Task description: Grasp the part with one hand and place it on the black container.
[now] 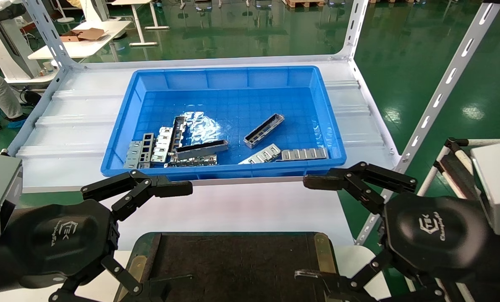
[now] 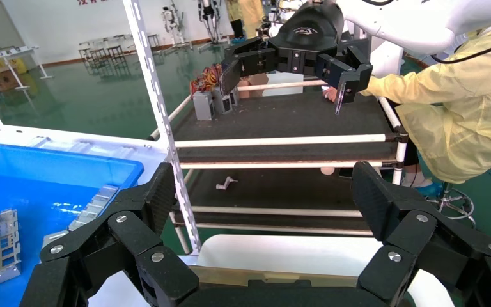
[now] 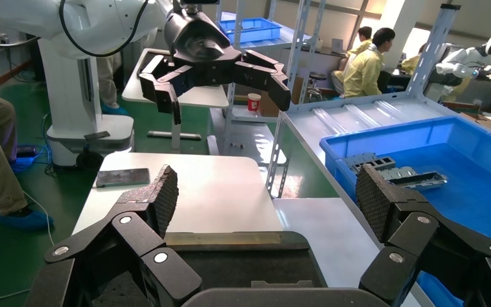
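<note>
Silver-grey channel part (image 1: 264,130) – dark slotted inside – lies in bin (image 1: 233,77); both hands spread apart.

part (image 1: 264,130) lies alone on open bin floor — blue bin (image 1: 119,121) walls ring it, clustered parts (image 1: 174,144) well apart to its left.

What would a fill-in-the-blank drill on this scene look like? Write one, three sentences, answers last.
1. The metal part lying alone on its floor is inside the ____ bin.
2. Both the left gripper and the right gripper are open and hold ____.
3. The black tray sits between the grippers, ____ to the robot than the bin.

Answers: blue; nothing; nearer
</note>
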`<move>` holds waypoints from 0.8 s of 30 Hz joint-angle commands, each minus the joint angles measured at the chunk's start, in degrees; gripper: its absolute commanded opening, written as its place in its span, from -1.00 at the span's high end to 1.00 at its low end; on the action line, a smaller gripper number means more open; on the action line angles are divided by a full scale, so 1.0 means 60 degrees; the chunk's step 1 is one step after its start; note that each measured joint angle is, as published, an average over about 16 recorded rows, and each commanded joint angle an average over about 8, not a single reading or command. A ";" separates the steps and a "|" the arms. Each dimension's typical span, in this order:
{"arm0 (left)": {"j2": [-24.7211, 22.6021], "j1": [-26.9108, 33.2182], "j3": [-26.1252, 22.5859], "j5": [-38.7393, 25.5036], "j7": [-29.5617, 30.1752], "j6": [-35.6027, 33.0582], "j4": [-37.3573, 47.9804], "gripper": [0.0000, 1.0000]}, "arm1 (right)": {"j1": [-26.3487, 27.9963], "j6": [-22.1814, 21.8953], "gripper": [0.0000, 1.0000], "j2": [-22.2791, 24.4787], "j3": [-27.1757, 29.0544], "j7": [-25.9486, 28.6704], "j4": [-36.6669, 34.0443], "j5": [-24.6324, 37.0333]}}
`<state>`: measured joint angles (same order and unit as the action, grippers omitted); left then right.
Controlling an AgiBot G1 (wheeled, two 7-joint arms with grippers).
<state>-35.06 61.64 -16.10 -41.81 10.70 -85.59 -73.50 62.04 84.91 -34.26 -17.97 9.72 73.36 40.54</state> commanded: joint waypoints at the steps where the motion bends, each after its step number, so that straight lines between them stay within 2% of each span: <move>1: 0.0000 0.0000 0.0000 0.0000 0.0000 0.0000 0.0000 -1.00 | 0.0000 0.0000 -1.00 0.0000 0.0000 0.0000 0.0000 0.0000; 24: 0.0000 0.0000 0.0000 0.0000 0.0000 0.0000 0.0000 -1.00 | 0.0000 0.0000 -1.00 0.0000 0.0000 0.0000 0.0000 0.0000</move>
<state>-35.06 61.64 -16.10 -41.81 10.70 -85.59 -73.50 62.04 84.91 -34.26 -17.97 9.72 73.36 40.54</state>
